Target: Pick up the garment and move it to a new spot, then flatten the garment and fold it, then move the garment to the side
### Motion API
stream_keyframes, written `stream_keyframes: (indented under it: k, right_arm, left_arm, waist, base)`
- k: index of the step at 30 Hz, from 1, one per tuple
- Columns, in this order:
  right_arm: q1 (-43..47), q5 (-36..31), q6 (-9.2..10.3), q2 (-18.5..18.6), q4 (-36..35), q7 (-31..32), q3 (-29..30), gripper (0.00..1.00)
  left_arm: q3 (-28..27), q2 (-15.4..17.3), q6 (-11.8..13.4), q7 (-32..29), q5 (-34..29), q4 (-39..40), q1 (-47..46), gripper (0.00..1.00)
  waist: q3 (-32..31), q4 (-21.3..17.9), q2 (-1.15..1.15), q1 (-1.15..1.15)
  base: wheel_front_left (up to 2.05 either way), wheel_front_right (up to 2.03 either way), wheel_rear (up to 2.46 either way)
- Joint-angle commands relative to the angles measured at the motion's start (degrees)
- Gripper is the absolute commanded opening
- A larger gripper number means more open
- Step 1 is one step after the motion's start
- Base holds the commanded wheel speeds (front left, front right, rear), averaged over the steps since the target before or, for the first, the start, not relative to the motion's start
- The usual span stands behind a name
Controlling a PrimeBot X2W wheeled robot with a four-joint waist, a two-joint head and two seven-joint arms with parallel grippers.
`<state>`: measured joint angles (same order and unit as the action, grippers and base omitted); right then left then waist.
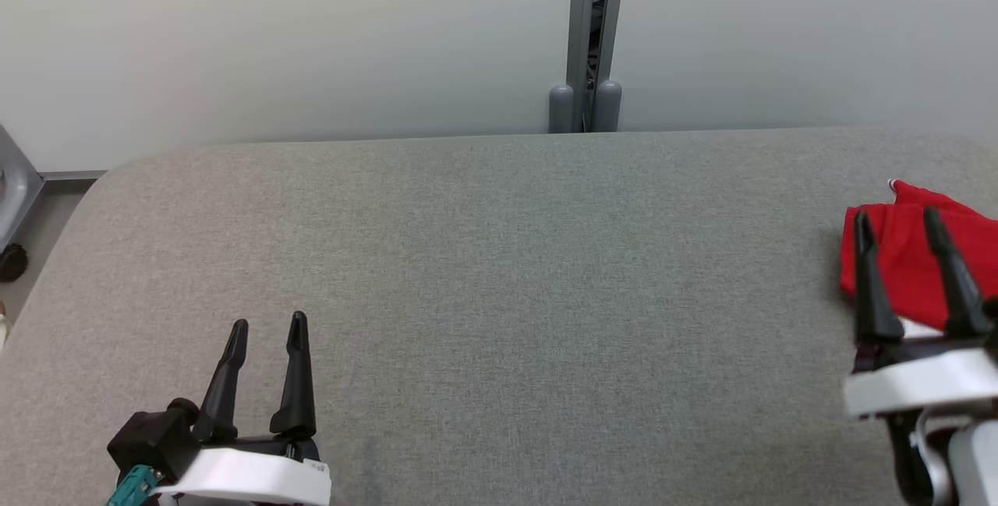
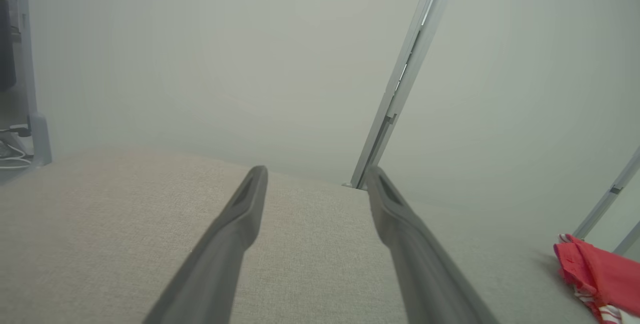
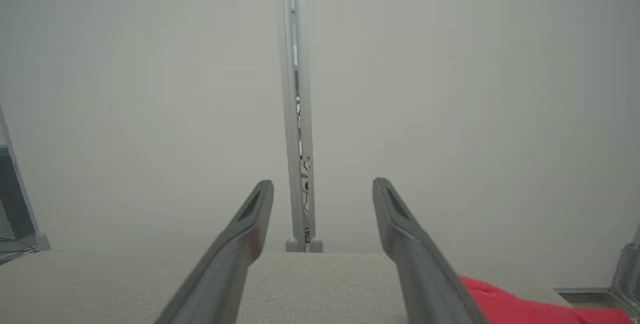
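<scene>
My left end effector point(image 1: 269, 321) hovers low over the near left of the counter point(image 1: 499, 256), fingers spread and empty, pointing toward the far wall. My right end effector point(image 1: 895, 215) stands at the far right, fingers likewise parted and gripping nothing, tips overlapping the red garment point(image 1: 904, 264) in the head view; contact I cannot confirm. The garment lies folded at the counter's right edge, well apart from the left arm.

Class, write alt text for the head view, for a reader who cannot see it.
A red garment lies folded at the picture's right edge on a grey table, with the open right gripper in front of it. The open left gripper is at lower left, holding nothing.
</scene>
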<state>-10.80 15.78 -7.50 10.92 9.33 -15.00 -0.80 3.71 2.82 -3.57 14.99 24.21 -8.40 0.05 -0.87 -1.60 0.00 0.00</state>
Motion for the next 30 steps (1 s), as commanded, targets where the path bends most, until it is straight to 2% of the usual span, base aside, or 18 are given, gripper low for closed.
stream_keyframes:
  k: [1,5,12,30]
  right_arm:
    - [1.64,-1.09,0.01,-0.65,-0.86,-0.23,0.39,1.0]
    - [6.45,-4.44,0.01,-3.7,-2.32,-0.22,-1.81,1.0]
    - [10.95,-7.68,0.01,-6.37,-2.11,-0.23,-2.11,1.0]
    - [11.55,-8.86,0.01,-7.79,-1.84,-0.23,-1.43,1.0]
  left_arm:
    - [-0.24,0.23,0.25,0.22,-0.01,0.12,0.62,1.0]
    - [-0.28,0.21,1.2,0.22,-0.33,0.32,1.17,1.0]
    - [0.3,0.23,0.23,0.22,-0.57,-0.83,1.93,1.0]
    - [-0.08,0.24,0.1,0.22,-0.94,-0.03,2.89,1.0]
  waist:
    - [-0.01,0.06,0.0,0.0]
    - [-0.18,0.08,0.0,0.0]
    - [-0.83,0.25,0.0,0.0]
    - [-0.92,0.41,0.0,0.0]
  base:
    - [0.0,0.0,0.0]
    - [0.0,0.0,0.0]
    - [0.0,0.0,0.0]
    - [0.0,0.0,0.0]
